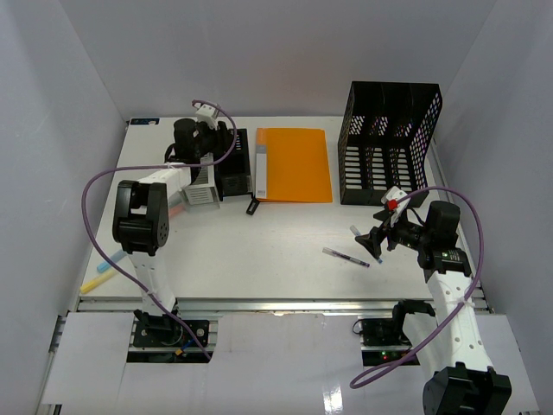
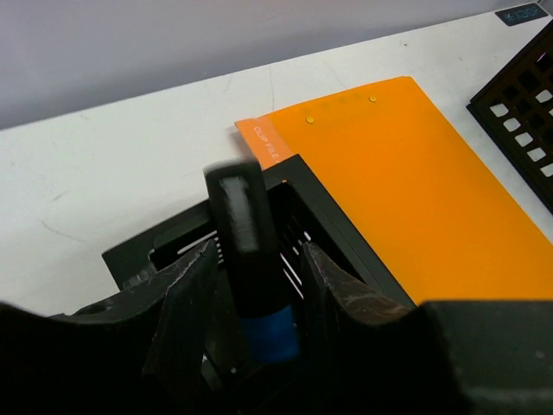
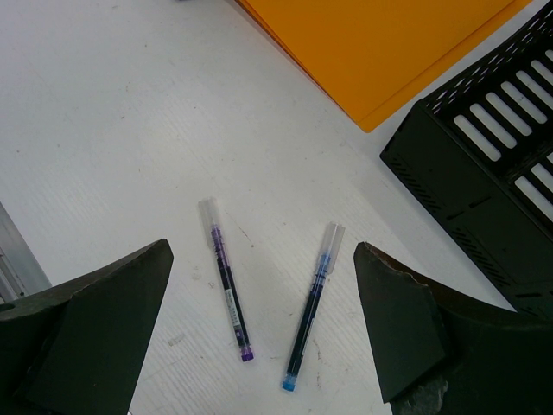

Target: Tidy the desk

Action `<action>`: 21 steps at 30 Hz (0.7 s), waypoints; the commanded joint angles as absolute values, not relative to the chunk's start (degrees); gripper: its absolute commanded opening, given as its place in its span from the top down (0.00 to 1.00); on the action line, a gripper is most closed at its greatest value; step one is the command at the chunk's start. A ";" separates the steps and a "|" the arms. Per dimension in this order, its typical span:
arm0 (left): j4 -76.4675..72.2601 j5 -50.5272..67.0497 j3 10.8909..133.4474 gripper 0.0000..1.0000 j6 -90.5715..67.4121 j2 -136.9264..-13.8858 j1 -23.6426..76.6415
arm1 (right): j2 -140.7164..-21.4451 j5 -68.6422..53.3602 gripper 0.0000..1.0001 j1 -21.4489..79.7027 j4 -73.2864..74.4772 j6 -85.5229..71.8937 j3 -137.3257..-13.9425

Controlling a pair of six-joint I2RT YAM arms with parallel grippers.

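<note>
Desk (image 1: 259, 259): it lies under both grippers, and we see its metal rail along the near edge.
Right gripper (image 3: 259, 320): the jaws are wide apart and hold nothing as it hovers above the desk.
Pens: a purple pen (image 3: 226, 281) and a blue pen (image 3: 311, 307) lie directly beneath this gripper, apart from each other.
Open room: we see bare desk to this gripper's left.
Edges: the black file rack (image 3: 484, 173) stands just beyond this gripper, with its corner close.
Orange folder (image 1: 294, 164): it lies flat just to the right of the left gripper.
Left gripper (image 2: 255, 268): the fingers sit close on either side of a black marker (image 2: 246, 251) above a black pen holder (image 2: 302, 199). They do not pinch it.
Hard to make out: the marker's top is blurred. The left fingers hide much of the holder, and the rack is cut off at the edge of both wrist views.
</note>
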State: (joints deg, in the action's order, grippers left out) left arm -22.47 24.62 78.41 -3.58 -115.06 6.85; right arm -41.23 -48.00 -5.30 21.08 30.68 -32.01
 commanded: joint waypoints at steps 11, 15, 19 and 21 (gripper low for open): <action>-15.63 22.34 74.27 0.32 -8.64 -94.81 6.50 | -40.52 -48.60 0.08 -5.62 21.18 31.38 -32.52; -4.60 26.52 72.02 0.34 -14.69 -89.97 6.57 | -40.21 -48.73 0.08 -5.62 21.18 31.38 -32.58; 7.18 29.02 65.91 0.36 -17.64 -82.68 9.20 | -40.05 -49.27 0.08 -5.62 21.24 31.38 -32.61; 10.25 26.76 60.78 0.35 -16.50 -78.93 13.37 | -39.94 -49.50 0.08 -5.62 21.27 31.38 -32.61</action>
State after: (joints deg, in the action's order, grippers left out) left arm -4.20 26.11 69.20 -14.09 -86.31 7.48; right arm -40.75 -48.06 -5.30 21.11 30.70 -32.01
